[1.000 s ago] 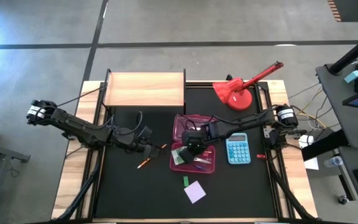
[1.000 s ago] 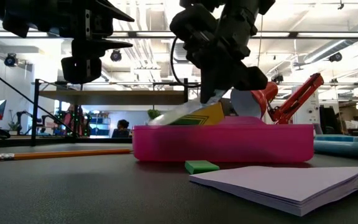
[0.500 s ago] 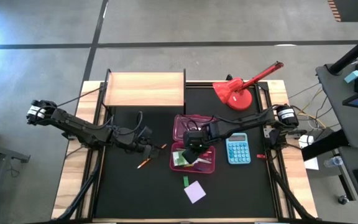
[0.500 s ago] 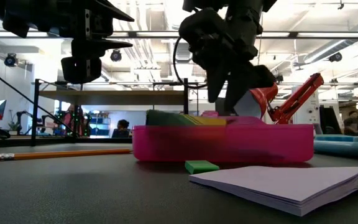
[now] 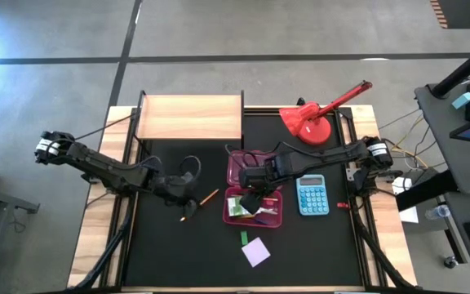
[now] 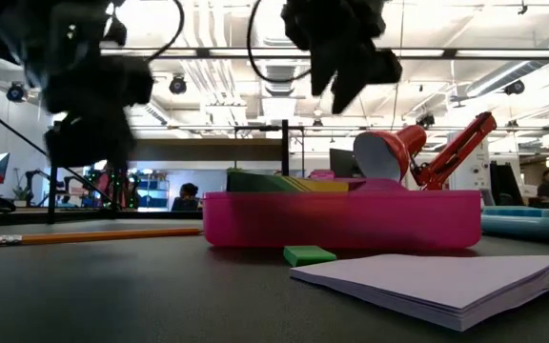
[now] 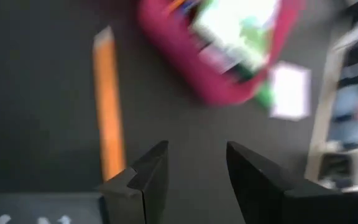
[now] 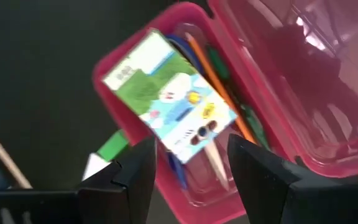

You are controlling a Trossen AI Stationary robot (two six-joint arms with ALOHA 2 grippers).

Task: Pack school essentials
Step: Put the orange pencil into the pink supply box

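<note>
An open pink case lies mid-table with its lid folded back. A green-and-white box lies in it on top of pens and a pencil. My right gripper hangs open above the case, holding nothing. An orange pencil lies on the mat left of the case. My left gripper is open, tipped down just above it, with the pencil off to one side of the fingers. A green eraser and a lilac sticky-note pad lie flat nearer the front edge.
A light-blue calculator lies right of the case. A red desk lamp stands at the far right and a wooden box at the far edge. Bare black mat stretches across the front and left.
My right gripper has opened and let go of the green-and-white box, which dropped from a tilt to lie flat in the case. The gripper then rose clear. My left gripper has tipped downward and sunk toward the orange pencil, which has stayed in place.
</note>
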